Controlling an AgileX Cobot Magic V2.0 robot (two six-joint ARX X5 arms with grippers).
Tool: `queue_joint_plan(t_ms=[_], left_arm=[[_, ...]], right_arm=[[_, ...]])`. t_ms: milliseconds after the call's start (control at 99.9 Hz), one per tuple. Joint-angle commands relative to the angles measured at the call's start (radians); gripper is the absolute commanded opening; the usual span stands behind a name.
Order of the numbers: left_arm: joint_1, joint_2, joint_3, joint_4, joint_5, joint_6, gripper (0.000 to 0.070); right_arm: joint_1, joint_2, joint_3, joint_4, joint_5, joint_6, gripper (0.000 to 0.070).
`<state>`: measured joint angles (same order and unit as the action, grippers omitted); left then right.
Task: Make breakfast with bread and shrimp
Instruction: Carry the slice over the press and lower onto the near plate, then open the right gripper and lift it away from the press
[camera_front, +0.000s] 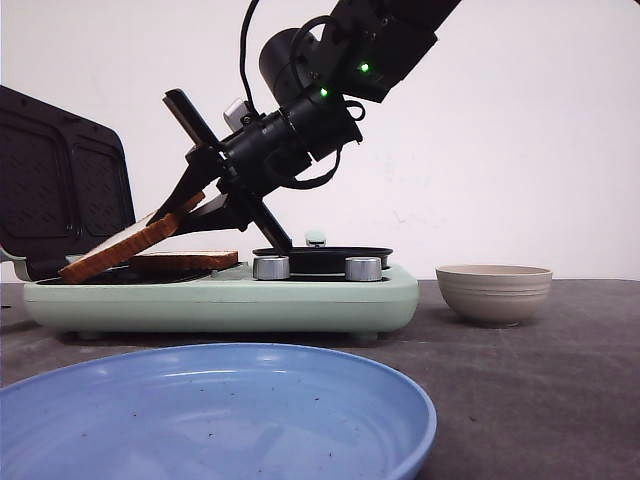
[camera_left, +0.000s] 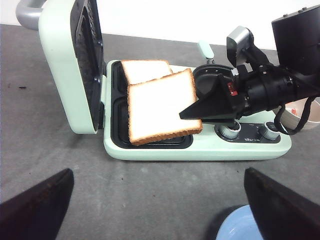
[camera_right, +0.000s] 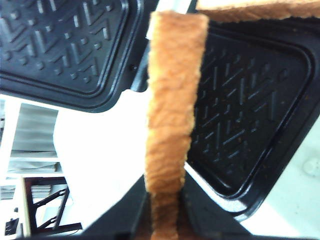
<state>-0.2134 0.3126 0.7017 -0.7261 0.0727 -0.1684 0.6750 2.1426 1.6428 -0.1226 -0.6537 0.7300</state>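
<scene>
Two slices of bread are at the mint-green sandwich maker (camera_front: 230, 298) (camera_left: 200, 150). One slice (camera_front: 185, 262) (camera_left: 145, 71) (camera_right: 250, 10) lies flat in the far compartment of the black plate. The other slice (camera_front: 120, 250) (camera_left: 160, 107) (camera_right: 172, 100) hangs tilted over the near compartment, its low end down by the lid hinge. My right gripper (camera_front: 175, 215) (camera_left: 192, 114) (camera_right: 167, 200) is shut on its raised crust edge. My left gripper (camera_left: 157, 200) stands wide open over the bare table in front of the maker. A bit of shrimp shows; the inside of the beige bowl (camera_front: 494, 292) is partly hidden.
The maker's lid (camera_front: 60, 190) (camera_left: 65, 65) stands upright on the left. A small black pan (camera_front: 320, 255) and two knobs (camera_front: 271, 267) sit on its right half. A blue plate (camera_front: 200, 410) (camera_left: 245, 225) lies at the table's front edge.
</scene>
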Motion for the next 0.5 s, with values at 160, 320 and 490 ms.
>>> queue_joint_plan(t_ms=[160,320,490], left_arm=[[-0.001,-0.001,0.006,0.011,-0.006,-0.005,0.0700],[-0.001,-0.001,0.006,0.011,-0.006,-0.005,0.0700],[-0.001,-0.001,0.006,0.011,-0.006,-0.004,0.0700]], right_arm=[[0.010,0.025,0.027,-0.013,0.046,-0.017,0.0367],[0.010,0.021,0.028,-0.041,0.069,-0.035,0.0428],[0.010,0.019,0.039,-0.102,0.106,-0.093,0.0429]])
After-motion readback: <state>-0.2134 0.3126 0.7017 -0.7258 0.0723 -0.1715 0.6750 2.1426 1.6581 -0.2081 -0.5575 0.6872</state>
